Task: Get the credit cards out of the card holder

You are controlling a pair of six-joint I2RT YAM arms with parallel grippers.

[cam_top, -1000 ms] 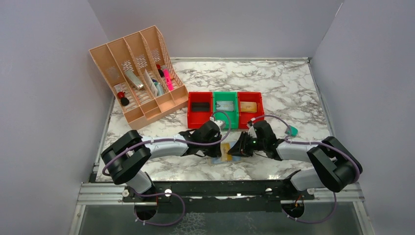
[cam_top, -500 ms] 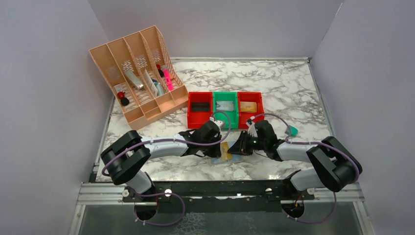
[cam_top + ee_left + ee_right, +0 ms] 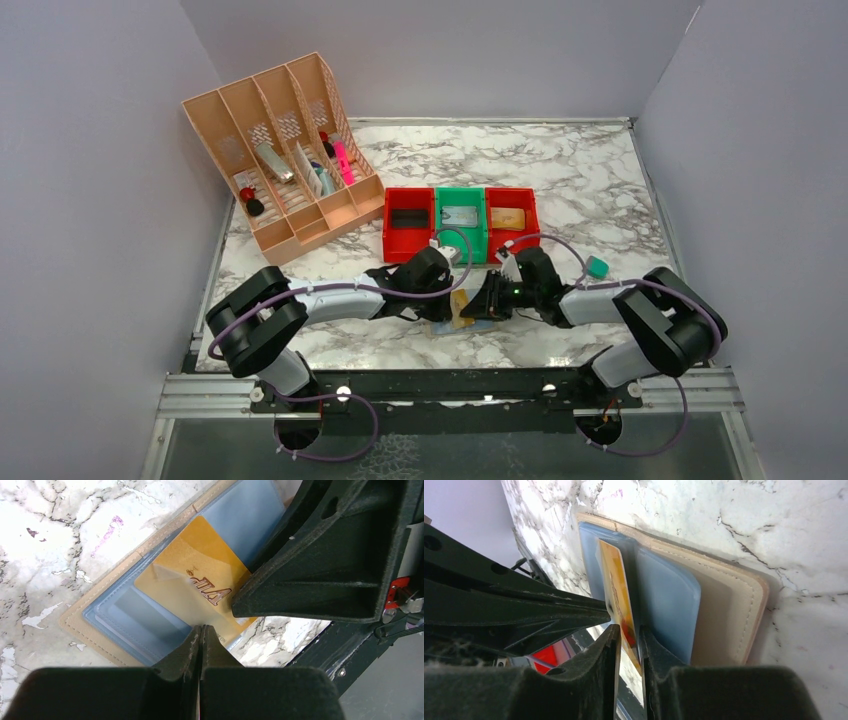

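**Gold card not yet gripped, and the pocket may not let go**

The right end effector (image 3: pixel 628 635) is part open at the near edge of a gold card (image 3: pixel 616 585), which stands partly out of a clear middle pocket. The bite would be narrow and close to the card's corner. A pull off the pocket's line could twist the card loose or wedge it against the sleeve.

The left end effector (image 3: pixel 201 635) is pressed together with nothing between its fingers. Its tips sit on the blue-grey panel just beside the card, apparently pinning it down. If that pin slides, the whole card holder (image 3: pixel 724 605) would likely drag or lift along with the card instead of releasing it.

The two end effectors are nearly touching, so a sideways pull risks a knock.

The card holder lies open and flat on the marble surface (image 3: pixel 804 530), directly ahead of the right fingertips and under the left ones, tan rim outermost
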